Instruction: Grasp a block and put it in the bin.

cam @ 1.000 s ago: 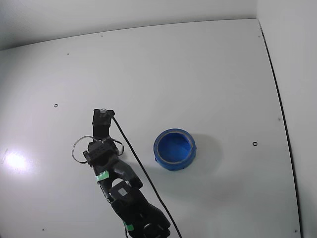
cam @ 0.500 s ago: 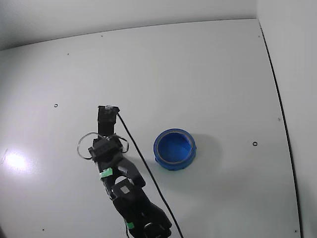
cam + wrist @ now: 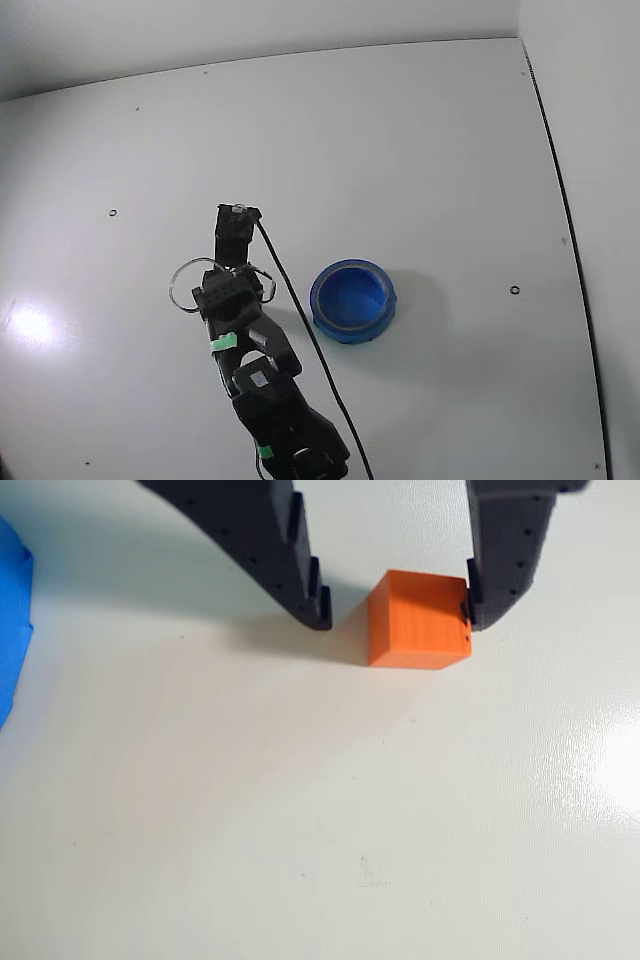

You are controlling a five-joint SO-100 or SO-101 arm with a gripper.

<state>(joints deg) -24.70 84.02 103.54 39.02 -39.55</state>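
the block sits on the table between my fingers in the wrist view, its right face touching the right finger, a gap on its left. it looks small, rigid and light, with flat smooth faces that may be a bit slick, so i'd pinch the two side faces squarely, mid-height. my gripper is spread, not yet clamped. the bin lies near on the right in the fixed view — its blue edge shows far left at the wrist.

White table with small dark holes, bright glare at left; pale wall behind, dark seam along right.
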